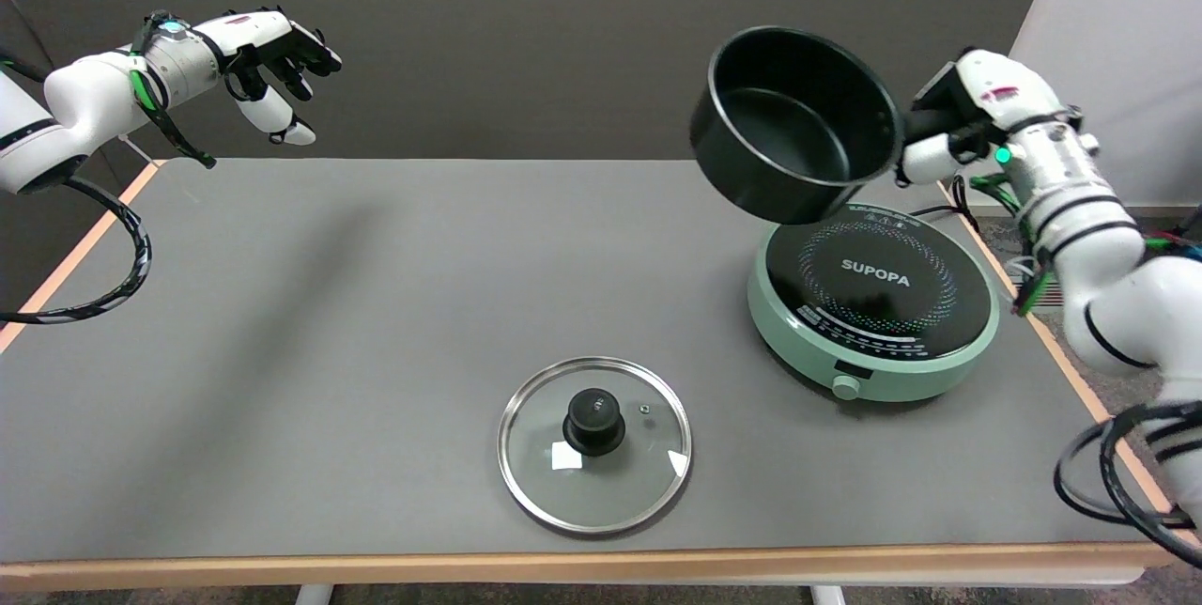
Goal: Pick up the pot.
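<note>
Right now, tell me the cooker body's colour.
Pale green body, black glass top; head view.

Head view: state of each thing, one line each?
pot: held in the air, tilted, empty
right hand: grips the pot's handle
lid: flat on the table, knob up
induction cooker: on the table, nothing on it

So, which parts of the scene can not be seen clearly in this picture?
- Head view: the pot handle is covered by the right hand gripping it.
- The far rim of the induction cooker is hidden behind the tilted pot.
- The cooker's small control labels are too small to read.
- The right arm is cut off by the right edge.
</note>
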You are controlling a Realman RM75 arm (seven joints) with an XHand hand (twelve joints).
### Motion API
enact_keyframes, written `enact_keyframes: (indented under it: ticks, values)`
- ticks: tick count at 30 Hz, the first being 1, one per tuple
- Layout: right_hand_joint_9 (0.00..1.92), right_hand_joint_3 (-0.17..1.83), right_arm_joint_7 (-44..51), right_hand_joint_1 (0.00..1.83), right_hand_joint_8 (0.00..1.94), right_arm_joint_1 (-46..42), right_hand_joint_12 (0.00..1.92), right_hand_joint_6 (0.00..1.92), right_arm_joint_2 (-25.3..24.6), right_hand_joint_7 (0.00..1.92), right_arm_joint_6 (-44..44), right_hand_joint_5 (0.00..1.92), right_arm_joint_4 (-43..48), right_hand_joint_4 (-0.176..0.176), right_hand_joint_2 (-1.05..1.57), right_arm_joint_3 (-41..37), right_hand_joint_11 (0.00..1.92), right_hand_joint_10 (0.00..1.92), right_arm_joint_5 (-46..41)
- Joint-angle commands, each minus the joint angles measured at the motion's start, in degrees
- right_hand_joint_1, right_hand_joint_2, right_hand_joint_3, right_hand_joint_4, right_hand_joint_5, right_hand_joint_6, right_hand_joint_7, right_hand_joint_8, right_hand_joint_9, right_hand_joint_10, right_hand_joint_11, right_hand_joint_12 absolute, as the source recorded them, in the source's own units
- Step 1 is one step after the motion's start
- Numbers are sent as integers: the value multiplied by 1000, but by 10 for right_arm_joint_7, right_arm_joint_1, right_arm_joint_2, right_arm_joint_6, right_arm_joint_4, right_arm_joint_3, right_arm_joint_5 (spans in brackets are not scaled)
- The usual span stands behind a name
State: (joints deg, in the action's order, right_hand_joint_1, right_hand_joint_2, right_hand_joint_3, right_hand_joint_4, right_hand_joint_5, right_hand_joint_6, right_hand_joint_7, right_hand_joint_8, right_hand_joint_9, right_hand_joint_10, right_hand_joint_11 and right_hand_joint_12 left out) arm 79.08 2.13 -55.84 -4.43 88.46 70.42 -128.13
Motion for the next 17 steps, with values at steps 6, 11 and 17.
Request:
enact_keyframes:
  ticks: [6, 11, 17]
  values:
    - [1628, 1477, -1, 1149, 1628, 224, 1628, 1628, 1, 1628, 84, 1628, -155, -111, 834, 208, 1628, 1628, -14]
    - [1629, 1461, 3, 1148, 1629, 281, 1629, 1629, -54, 1629, 107, 1629, -254, -111, 843, 228, 1629, 1629, -7]
    - [1632, 1441, 4, 1146, 1632, 342, 1632, 1632, -108, 1632, 119, 1632, -362, -111, 855, 229, 1632, 1632, 60]
